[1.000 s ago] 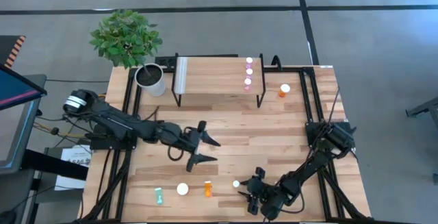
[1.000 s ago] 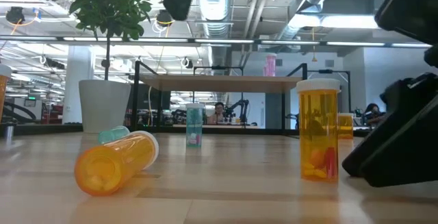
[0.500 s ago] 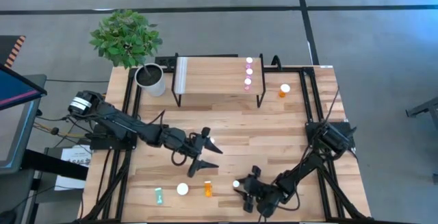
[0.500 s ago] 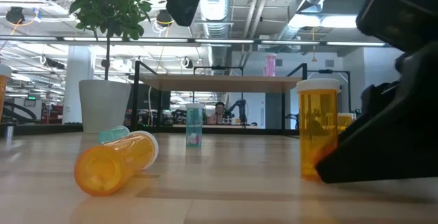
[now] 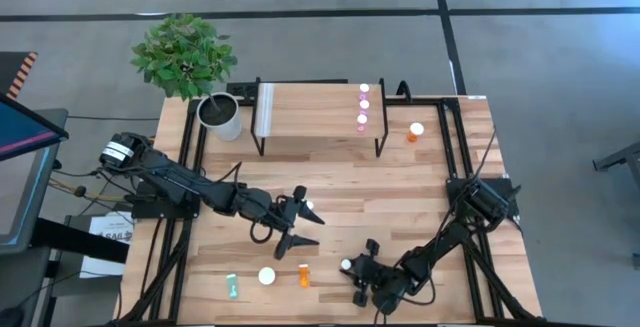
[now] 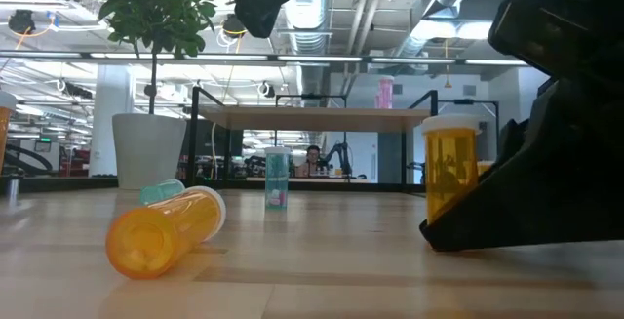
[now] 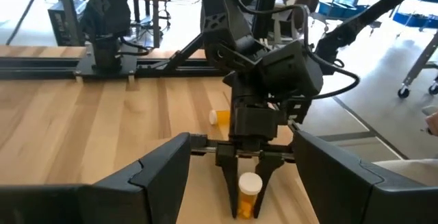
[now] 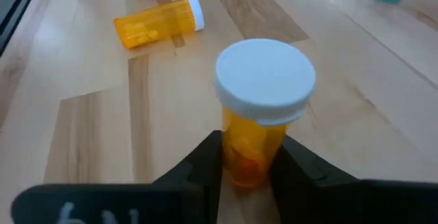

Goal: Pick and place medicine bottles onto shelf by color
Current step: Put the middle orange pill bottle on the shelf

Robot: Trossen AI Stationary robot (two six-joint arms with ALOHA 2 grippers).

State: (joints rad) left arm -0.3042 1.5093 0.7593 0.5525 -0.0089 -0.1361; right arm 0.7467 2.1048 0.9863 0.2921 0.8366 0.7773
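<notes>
High view: Looking down on a big light-wood table [image 5: 400, 182]. Standing at the far side, a small raised light-wood shelf on thin black legs [image 5: 310, 112], carrying three tiny pink bottles with white caps [image 5: 363, 104] in a row near one end. Sitting just past that end, down on the table, one small orange bottle with a white cap [image 5: 415, 131]. Standing beside the shelf's other end, a white pot with a leafy green plant [image 5: 219, 115]. Reaching over the table's middle, the left gripper [image 5: 297, 221], fingers spread wide, holding nothing. Lying at the near edge: a teal bottle [image 5: 232, 286], a wide orange bottle showing its white cap [image 5: 267, 276], a small orange bottle [image 5: 304, 275]. Closing around an upright orange bottle with a white cap [image 5: 346, 265], the right gripper [image 5: 357, 277].

Low view: Lying on its side, a wide see-through orange bottle [image 6: 164, 229] with small pills inside. Standing upright farther back, a teal bottle [image 6: 277, 178].

Left wrist view: Standing between the right gripper's two dark fingers [image 7: 228, 178], the upright orange bottle.

Right wrist view: Pressing on both sides of the orange bottle, the fingers. Showing through its wall, pills. Sitting on the table, not lifted.
</notes>
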